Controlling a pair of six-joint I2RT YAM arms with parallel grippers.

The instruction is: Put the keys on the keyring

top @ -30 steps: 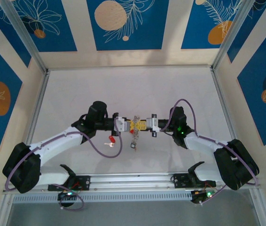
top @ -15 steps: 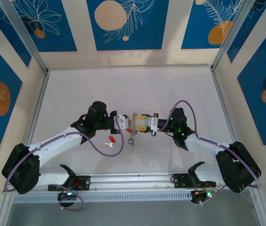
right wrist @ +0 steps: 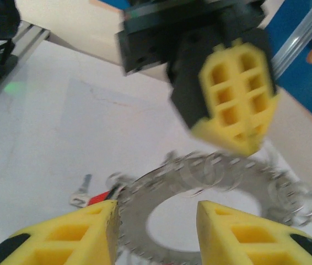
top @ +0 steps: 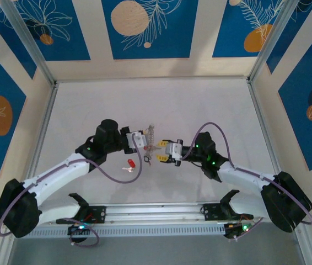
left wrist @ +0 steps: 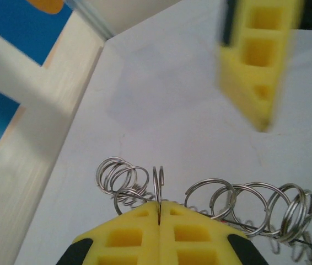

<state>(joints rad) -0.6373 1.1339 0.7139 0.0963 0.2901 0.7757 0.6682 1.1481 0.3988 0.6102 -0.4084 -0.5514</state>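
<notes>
At the near edge of the table [top: 200, 105] the two arms reach inward from their bases and meet over its middle. Just short of that meeting point a loose key [top: 129, 163] with a red head lies flat on the surface, well clear of either gripper, so by the look of it at least one key is not yet threaded.

Beyond it, the left gripper [top: 145, 142] is clenched hard. Its wrist view shows the yellow pads pressed together on a single wire loop of the keyring [left wrist: 238, 201], whose coils fan out to both sides above the left gripper [left wrist: 160, 210]. This grip holds the keyring [top: 150, 134] up off the table, probably to present it steady and on edge to the other arm.

Facing it, the right gripper [top: 159, 149] has its jaws apart and grips nothing. In its own view the right gripper [right wrist: 156, 212] brackets the keyring [right wrist: 161, 189], with the band and round hole beyond the gap. The loose key [right wrist: 84, 194] shows beyond the ring's lower left edge.

Farther back the table runs bare to the patterned wall.
</notes>
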